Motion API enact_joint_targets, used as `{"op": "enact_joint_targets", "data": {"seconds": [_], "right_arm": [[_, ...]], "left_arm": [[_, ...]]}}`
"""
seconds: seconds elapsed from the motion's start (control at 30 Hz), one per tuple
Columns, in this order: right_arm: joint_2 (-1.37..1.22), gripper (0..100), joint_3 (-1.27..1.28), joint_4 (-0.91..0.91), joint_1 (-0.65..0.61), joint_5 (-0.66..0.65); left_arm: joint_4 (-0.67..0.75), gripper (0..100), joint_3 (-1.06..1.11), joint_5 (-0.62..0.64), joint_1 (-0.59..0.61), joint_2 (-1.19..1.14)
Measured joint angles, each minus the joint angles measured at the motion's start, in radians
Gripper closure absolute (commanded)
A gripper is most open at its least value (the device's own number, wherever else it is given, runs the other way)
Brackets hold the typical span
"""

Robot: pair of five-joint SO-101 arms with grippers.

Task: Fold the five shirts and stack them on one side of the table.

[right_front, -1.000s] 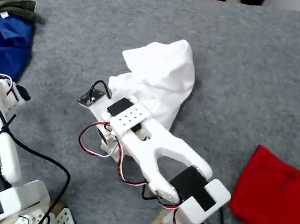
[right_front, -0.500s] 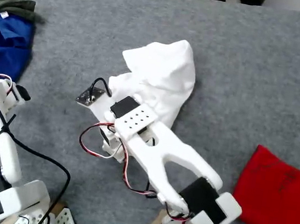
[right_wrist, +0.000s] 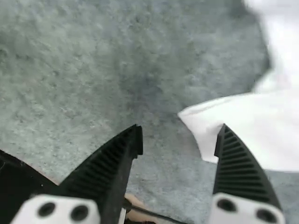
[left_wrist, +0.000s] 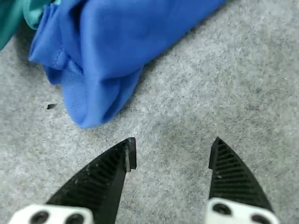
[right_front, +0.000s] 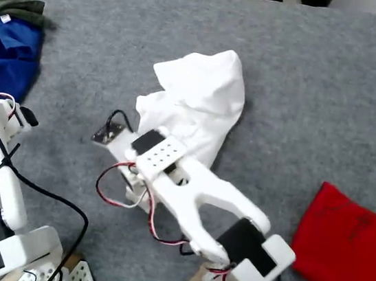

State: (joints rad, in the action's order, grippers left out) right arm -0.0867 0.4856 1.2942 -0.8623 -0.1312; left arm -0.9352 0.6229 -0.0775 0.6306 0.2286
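While right gripper (right_wrist: pixel 180 133) and left gripper (left_wrist: pixel 174 144) gape, crumpled white shirt (right_front: pixel 201 94) runs lengthwise near-to-far.

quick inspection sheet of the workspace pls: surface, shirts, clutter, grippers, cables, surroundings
surface: grey felt cover, no stains seen
job's things: white shirt crumpled at centre; blue shirt bunched at the left edge, dark green shirt behind it; red shirt lying flat at the right
clutter: small dark speck by the blue shirt
grippers: left gripper open over bare cover beside the blue shirt; right gripper open at a corner of the white shirt
cables: red and white wires looped off the right arm; black cable along the left arm
surroundings: nothing seen clearly beyond the far edge
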Motion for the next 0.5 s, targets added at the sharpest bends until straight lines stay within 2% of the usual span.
{"op": "enact_joint_targets", "data": {"seconds": [0.5], "right_arm": [[-0.063,74.8,0.002,-0.026,0.041,0.0]], "left_arm": [[0.0,74,0.0,0.0,0.0,0.0]]}}
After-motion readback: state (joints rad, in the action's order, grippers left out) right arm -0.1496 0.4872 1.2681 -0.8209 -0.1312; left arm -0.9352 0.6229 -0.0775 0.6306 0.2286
